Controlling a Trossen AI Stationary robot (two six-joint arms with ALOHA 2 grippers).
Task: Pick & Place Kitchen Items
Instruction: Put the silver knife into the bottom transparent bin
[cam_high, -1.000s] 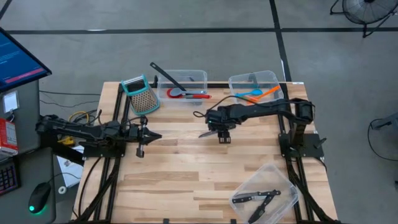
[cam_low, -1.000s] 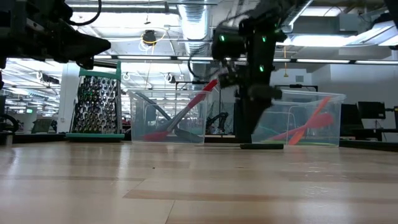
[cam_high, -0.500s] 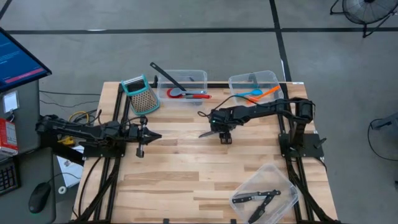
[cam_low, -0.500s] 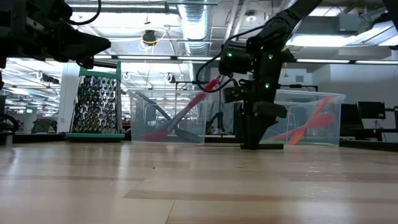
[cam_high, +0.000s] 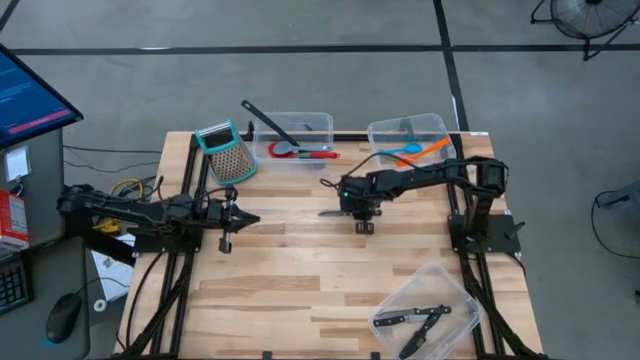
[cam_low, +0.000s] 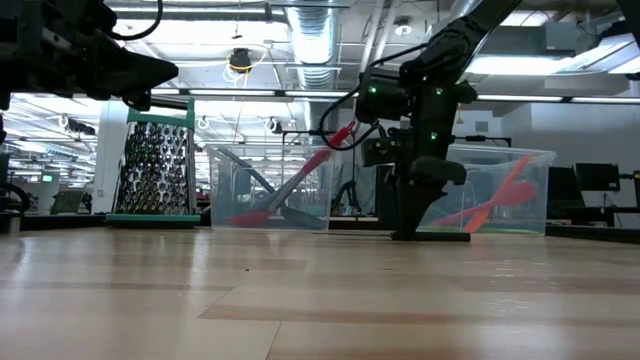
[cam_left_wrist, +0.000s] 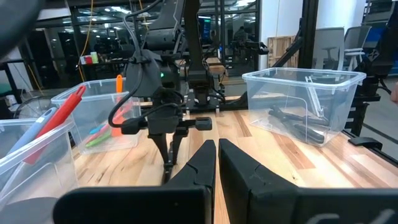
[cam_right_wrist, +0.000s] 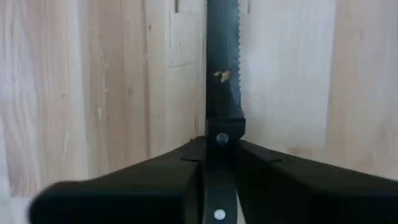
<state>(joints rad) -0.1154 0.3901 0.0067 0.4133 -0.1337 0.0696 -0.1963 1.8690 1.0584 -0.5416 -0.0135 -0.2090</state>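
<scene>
Knife (cam_right_wrist: 222, 81) lying flat on the table, its riveted handle clamped between the right gripper (cam_right_wrist: 219, 163) jaws, blade pointing straight ahead toward the left gripper (cam_high: 238, 218), whose jaws are closed and empty.

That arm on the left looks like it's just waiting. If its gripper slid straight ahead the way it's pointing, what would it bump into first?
Probably the right gripper, which is down on the table gripping a knife. The shut left gripper points across the table at it, though depth is hard to judge.
</scene>
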